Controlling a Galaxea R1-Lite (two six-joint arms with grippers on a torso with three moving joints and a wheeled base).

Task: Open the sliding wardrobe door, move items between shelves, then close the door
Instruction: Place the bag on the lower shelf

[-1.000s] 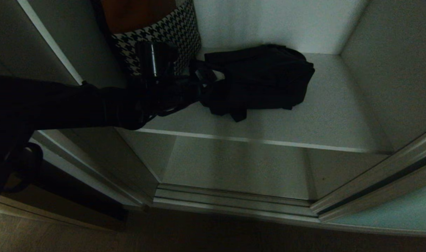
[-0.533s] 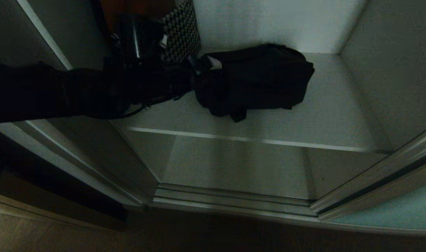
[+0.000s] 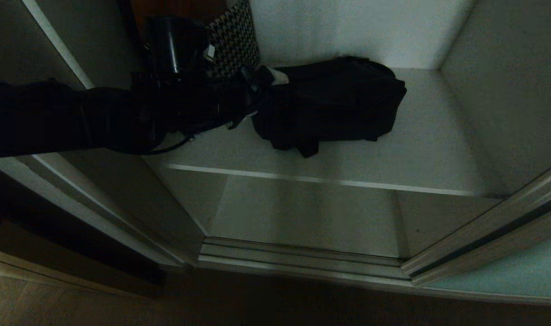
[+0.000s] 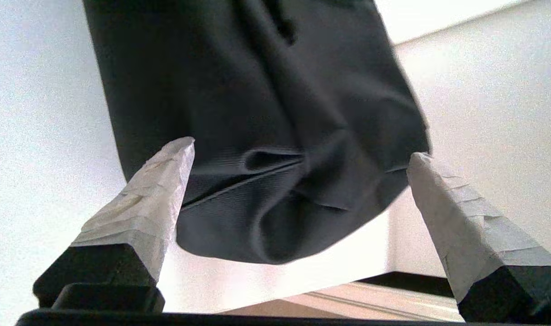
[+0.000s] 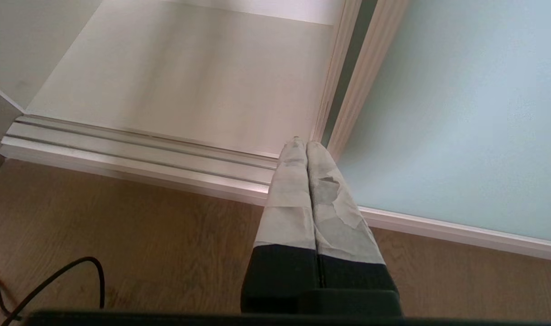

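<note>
One black fabric item (image 3: 334, 102) on upper shelf (image 3: 429, 149), left gripper (image 4: 298, 158) spread wide before it, right gripper (image 5: 307, 149) closed empty, no readable writing.

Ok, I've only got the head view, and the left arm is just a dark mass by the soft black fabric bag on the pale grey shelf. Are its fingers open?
Observer: Yes. In the left wrist view the left gripper stands wide open, with its taped fingers on either side of the soft black fabric bag, not closed on it.
Operator: And the right arm? I can't see it at all.
Observer: The right gripper is shut and empty, hanging over the brown wooden floor near the ridged silver floor track.
Operator: Anything else near it?
Observer: The frosted pale blue-green glass sliding door stands just beyond its tips.
</note>
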